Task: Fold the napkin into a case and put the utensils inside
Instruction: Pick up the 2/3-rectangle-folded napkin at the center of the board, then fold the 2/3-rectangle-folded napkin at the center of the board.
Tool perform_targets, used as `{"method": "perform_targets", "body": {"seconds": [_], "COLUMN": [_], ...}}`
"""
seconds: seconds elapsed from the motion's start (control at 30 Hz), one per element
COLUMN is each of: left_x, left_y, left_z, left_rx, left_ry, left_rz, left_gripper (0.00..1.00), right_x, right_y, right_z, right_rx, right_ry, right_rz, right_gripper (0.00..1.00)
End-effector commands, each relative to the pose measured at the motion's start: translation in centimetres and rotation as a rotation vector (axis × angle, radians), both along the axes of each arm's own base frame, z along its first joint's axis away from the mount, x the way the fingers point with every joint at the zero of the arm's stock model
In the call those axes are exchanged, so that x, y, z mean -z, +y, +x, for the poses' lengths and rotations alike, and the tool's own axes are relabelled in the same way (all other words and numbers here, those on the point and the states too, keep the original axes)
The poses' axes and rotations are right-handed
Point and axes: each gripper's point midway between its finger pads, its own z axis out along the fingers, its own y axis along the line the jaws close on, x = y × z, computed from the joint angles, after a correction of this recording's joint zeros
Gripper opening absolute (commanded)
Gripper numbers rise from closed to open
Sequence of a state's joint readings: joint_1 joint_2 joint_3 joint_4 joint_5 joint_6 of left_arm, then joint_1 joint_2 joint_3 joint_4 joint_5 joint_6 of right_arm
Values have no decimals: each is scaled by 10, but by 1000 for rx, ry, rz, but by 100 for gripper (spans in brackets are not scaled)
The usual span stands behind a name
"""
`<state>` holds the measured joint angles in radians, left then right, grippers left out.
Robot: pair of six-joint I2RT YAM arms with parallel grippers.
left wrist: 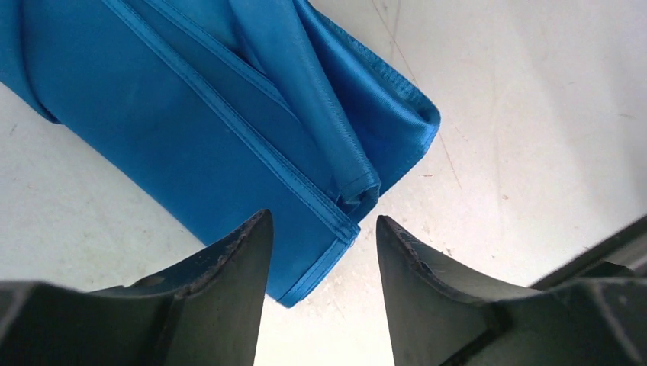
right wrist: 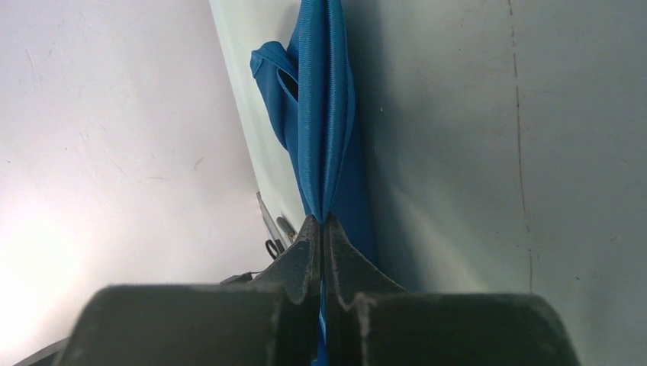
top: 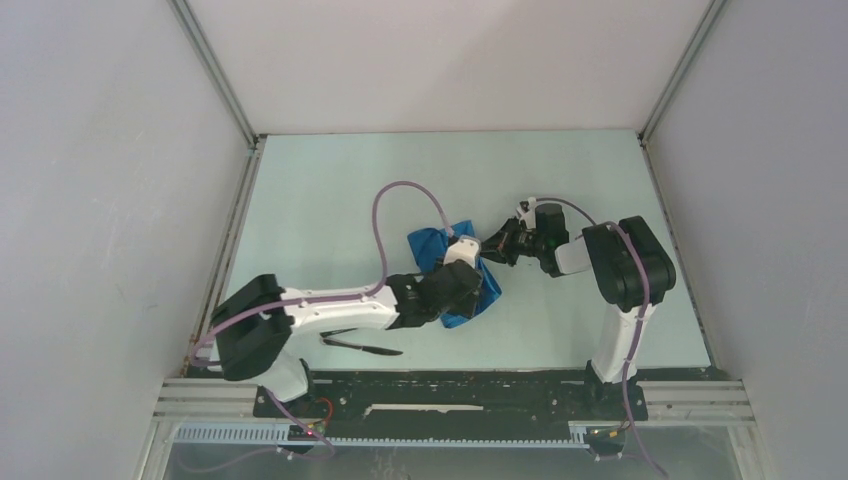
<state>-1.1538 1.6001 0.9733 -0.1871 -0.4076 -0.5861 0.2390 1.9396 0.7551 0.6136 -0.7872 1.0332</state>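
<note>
On the pale table (top: 330, 200) we see the right gripper (right wrist: 323, 223) pinching the folded blue napkin (left wrist: 191, 114); the left gripper (left wrist: 322, 223) hangs open over its corner.

The left arm (top: 335, 312) and the right arm (top: 612, 345) are each built of bulky black joints joined by white tube-like links. A thin purple cable (top: 385, 215) runs along each. The left claw (left wrist: 324, 225) and right claw (right wrist: 323, 223) have dark, tapering fingers (left wrist: 229, 290) with scuffed, roughened edges.

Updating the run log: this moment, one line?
napkin: partly folded | left gripper: jaws open, at napkin corner | right gripper: jaws shut on napkin
</note>
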Motion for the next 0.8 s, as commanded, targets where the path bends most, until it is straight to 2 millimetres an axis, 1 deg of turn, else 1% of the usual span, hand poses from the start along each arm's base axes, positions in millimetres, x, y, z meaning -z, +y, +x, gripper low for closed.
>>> {"method": "perform_targets", "body": {"seconds": [0.0,0.07,0.13,0.17,0.2,0.23,0.3,0.4,0.43,0.5,0.57,0.7,0.77], "left_x": [-58,-68,-78,-77,-75,-70,-58,-30,-21,-8,5,19,30], "left_y": [-6,6,23,34,45,55,70,90,94,96,99,84,80], "left_z": [-3,2,12,21,30,38,57,84,92,107,114,113,109], "left_rx": [55,36,-9,-50,-103,-145,-227,-371,-407,-445,-488,-466,-472], "left_ry": [8,41,88,118,149,196,284,415,456,491,505,552,575], "left_rz": [-218,-293,-395,-429,-459,-489,-535,-569,-587,-630,-622,-638,-636], "left_gripper": [61,61,60,57,50,43,35,22,18,15,14,13,12], "right_x": [-20,-21,-21,-22,-23,-24,-27,-33,-34,-37,-37,-39,-40], "right_y": [3,3,3,3,4,4,5,6,6,8,10,17,20], "right_z": [12,12,11,10,9,9,8,7,6,6,5,4,4], "right_rx": [-3,-2,-3,-7,-10,-12,-12,-7,-7,-4,-9,-18,-11], "right_ry": [-114,-123,-128,-131,-136,-141,-154,-176,-181,-191,-188,-200,-213], "right_rz": [-17,-30,-42,-45,-49,-55,-66,-90,-96,-110,-143,-234,-297], "right_gripper": [0,0,0,0,0,0,0,0,0,0,0,0,0]}}
